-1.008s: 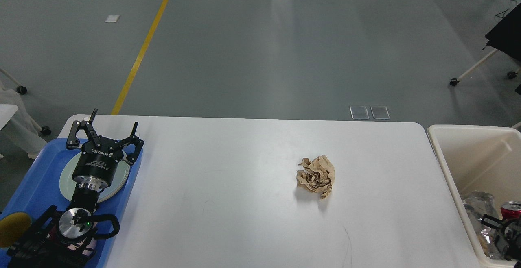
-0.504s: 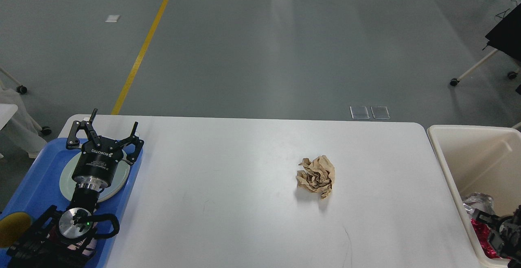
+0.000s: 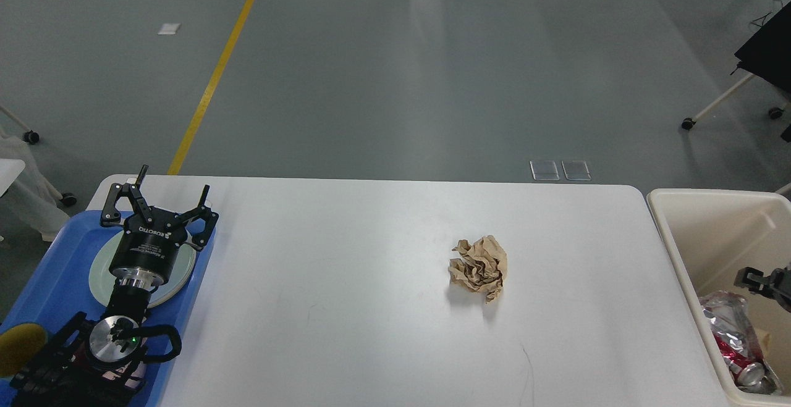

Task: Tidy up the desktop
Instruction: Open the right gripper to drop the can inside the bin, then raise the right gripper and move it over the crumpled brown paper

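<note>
The white desktop fills the middle of the head view. A crumpled ball of brown paper lies on it right of centre. My left gripper is open and empty, hovering over the far end of the blue tray at the table's left edge. My right gripper shows only partly at the right edge, over the cream-white bin; its fingers cannot be told apart. A red can lies in the bin below it.
A pale green plate lies in the blue tray under my left wrist, and a yellow round thing sits at the tray's near end. Crinkled silver foil lies in the bin. Grey floor lies beyond the table.
My right gripper has risen and moved farther back over the bin. The red can that was by it now lies loose on the bin's bottom. The left arm has not moved.
</note>
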### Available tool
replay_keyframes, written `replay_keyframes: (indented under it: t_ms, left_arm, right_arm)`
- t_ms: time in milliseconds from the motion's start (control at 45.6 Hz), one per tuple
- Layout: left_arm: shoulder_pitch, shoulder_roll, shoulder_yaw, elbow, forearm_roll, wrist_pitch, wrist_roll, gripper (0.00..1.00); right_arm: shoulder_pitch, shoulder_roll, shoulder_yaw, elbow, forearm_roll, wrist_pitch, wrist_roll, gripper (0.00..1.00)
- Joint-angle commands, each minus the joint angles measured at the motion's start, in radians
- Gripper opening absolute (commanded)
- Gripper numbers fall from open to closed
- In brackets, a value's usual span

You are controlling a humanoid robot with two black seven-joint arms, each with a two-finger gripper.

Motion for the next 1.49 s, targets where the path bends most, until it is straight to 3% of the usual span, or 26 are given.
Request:
replay_keyframes:
  t_ms: [0,285,460,570,658,855,1008,1184,1469]
  left_arm:
    - [0.0,0.0,0.0,-0.001,0.0,0.0,0.0,0.97]
    - [0.0,0.0,0.0,0.0,0.0,0.0,0.0,0.97]
    - [0.0,0.0,0.0,0.0,0.0,0.0,0.0,0.97]
    - [0.0,0.0,0.0,0.0,0.0,0.0,-0.001,0.97]
    - [0.0,0.0,0.0,0.0,0.0,0.0,-0.001,0.97]
    - [0.0,0.0,0.0,0.0,0.0,0.0,-0.001,0.97]
    - [0.0,0.0,0.0,0.0,0.0,0.0,0.0,0.97]
    - [0.0,0.0,0.0,0.0,0.0,0.0,0.0,0.97]
    - [0.0,0.0,0.0,0.0,0.0,0.0,0.0,0.97]
  right_arm:
    - [0.231,-0.009,-0.137,0.229,-0.021,0.004,-0.003,1.0]
    - [0.719,0.031,-0.26,0.622,-0.015,0.142,-0.003,1.0]
    - [0.934,0.188,-0.271,0.734,-0.01,0.41,-0.003,1.0]
    - [1.076,0.222,-0.249,0.824,0.017,0.493,-0.002,1.0]
    - [1.155,0.251,-0.228,0.895,0.094,0.493,-0.002,1.0]
    - [1.265,0.436,-0.212,0.947,0.237,0.456,0.014,1.0]
    - [1.278,0.456,-0.159,0.952,0.26,0.453,0.012,1.0]
    - [1.223,0.456,-0.151,0.935,0.257,0.418,0.012,1.0]
    - [0.976,0.508,-0.073,0.814,0.261,0.186,0.011,1.0]
